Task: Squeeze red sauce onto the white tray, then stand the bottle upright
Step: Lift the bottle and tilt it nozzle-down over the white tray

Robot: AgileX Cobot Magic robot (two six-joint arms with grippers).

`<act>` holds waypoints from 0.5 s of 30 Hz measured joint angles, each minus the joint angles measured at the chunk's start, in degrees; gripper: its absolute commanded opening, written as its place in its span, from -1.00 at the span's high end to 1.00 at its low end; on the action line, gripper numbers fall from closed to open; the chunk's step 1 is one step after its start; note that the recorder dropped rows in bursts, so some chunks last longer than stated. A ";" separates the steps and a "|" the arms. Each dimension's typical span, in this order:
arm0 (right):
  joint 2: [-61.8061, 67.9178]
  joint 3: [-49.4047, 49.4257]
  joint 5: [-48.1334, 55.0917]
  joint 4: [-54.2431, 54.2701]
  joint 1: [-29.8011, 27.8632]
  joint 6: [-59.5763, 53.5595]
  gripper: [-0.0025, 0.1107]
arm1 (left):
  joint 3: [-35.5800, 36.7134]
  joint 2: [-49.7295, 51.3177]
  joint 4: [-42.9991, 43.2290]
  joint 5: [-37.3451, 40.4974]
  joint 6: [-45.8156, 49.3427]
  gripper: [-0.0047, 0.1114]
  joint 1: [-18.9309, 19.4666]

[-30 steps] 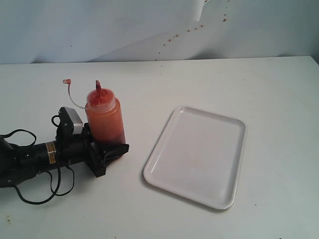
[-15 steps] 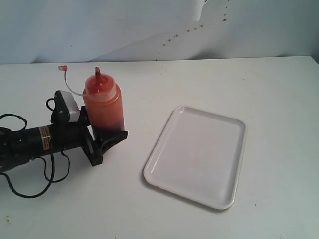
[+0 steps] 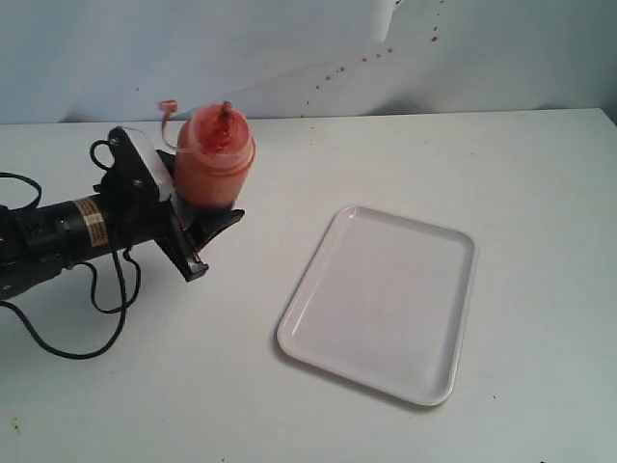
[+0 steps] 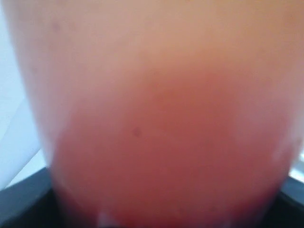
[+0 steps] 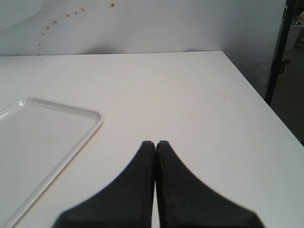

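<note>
Open tabletop (image 3: 260, 386) between the bottle (image 3: 214, 159) and the white tray (image 3: 386, 299); a loop of black cable (image 3: 118, 328) behind the left tool (image 3: 207, 210).

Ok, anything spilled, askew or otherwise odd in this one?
A trail of small red specks dots the backdrop behind the table, possibly sauce splatter. The white tray shows no sauce. The bottle tilts in the left gripper, uncapped, its cap dangling on its tether.
</note>
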 measured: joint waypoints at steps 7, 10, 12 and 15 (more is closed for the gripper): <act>0.00 0.00 0.00 0.00 0.00 0.00 0.96 | 0.00 -0.09 -13.65 2.00 17.34 0.92 -7.04; 0.00 0.00 0.00 0.00 0.00 0.00 0.96 | -0.15 -0.09 -16.15 2.55 20.50 0.92 -7.04; 0.00 0.00 0.00 0.00 0.00 0.00 0.96 | -1.29 -0.09 -15.99 4.19 21.30 0.92 -7.04; 0.00 0.00 0.00 0.00 0.00 0.00 0.96 | -2.01 -0.09 -13.81 6.04 22.50 0.92 -7.04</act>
